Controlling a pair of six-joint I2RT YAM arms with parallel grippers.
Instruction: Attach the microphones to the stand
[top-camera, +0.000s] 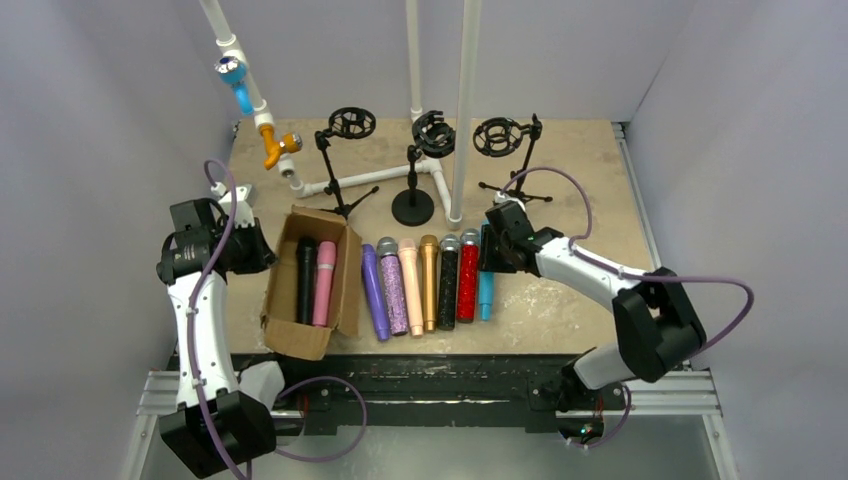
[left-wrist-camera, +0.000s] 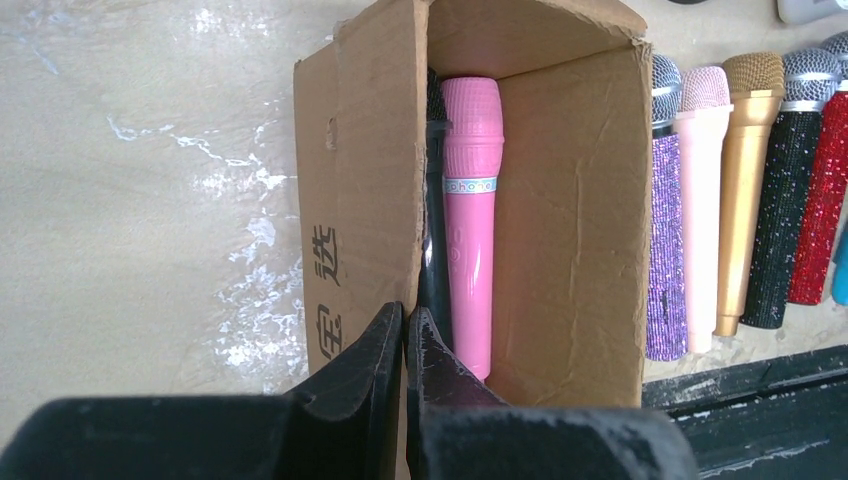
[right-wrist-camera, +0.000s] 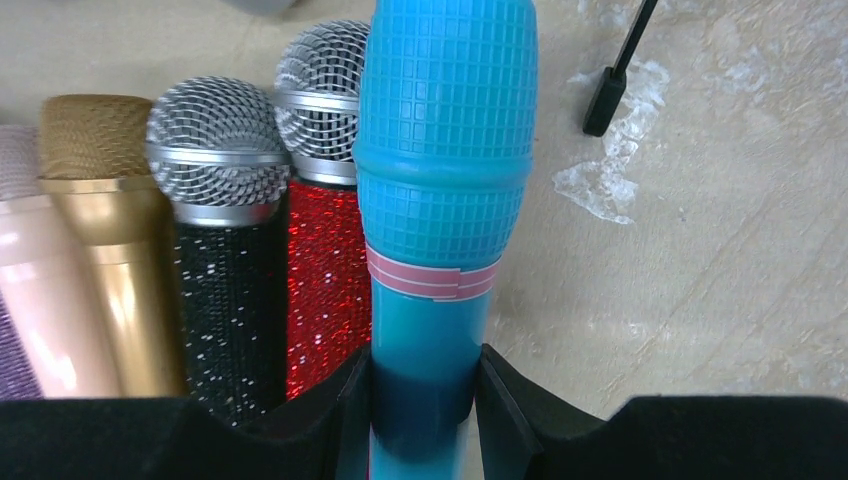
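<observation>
Gripping the blue plastic microphone with the gridded head (right-wrist-camera: 445, 150), the right gripper (right-wrist-camera: 420, 395) has both jaws pressed against its handle just below the pink band. That's a firm hold, though I can't tell whether the microphone has left the table. Right beside the fingers, on their left, lies the red glitter microphone with a silver mesh head (right-wrist-camera: 325, 280). Beyond that come the black glitter microphone (right-wrist-camera: 225, 300), the gold one (right-wrist-camera: 110, 220) and the peach one (right-wrist-camera: 40, 300), side by side in a row. Out past the gripper, farther up the table, stand three black stands with round cradles (top-camera: 433, 133), and all three cradles look bare, the nearest (top-camera: 498, 137) almost straight ahead of the gripper. Over on the other side, the left gripper (left-wrist-camera: 405, 340) is clenched on the near wall of the open brown cardboard box (left-wrist-camera: 570, 220). Just ahead of it the pink plastic microphone (left-wrist-camera: 470, 200) lies inside, with a black microphone (top-camera: 305, 275) tucked alongside. By my reading we're at the very start, with one microphone in hand, none mounted, and the whole row plus the boxed pair left to go.
</observation>
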